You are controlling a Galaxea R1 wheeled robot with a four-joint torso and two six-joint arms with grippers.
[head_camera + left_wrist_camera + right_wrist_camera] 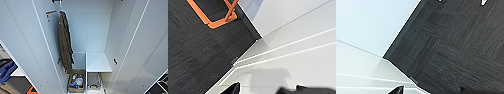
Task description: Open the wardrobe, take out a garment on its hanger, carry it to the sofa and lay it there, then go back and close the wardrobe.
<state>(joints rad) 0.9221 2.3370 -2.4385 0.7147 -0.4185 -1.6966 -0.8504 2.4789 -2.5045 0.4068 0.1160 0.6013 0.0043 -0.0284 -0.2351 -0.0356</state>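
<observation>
From the head view, the wardrobe [95,27] stands open, both white doors swung wide; inside hangs one long olive-brown coat [65,42] at the left, above a basket [76,83] of small things, with a white shelf [98,62] beside it; the maroon jacket is not hanging there; a bit of the blue sofa [6,71] peeks past the left door, low down. I think a jacket like that is soft and floppy and not heavy, so the stiff hanger is the best place to hold it.

In the left wrist view, white wardrobe panels meet dark carpet [193,50], and an orange frame [215,17] stands on the floor; dark tips of the left hand [253,90] show at the edge, holding nothing, but I cannot tell if they are apart or closed.

In the right wrist view, there is more white panel and carpet; the right hand [397,89] shows as one dark tip, and I cannot tell its state; no garment is near it.
</observation>
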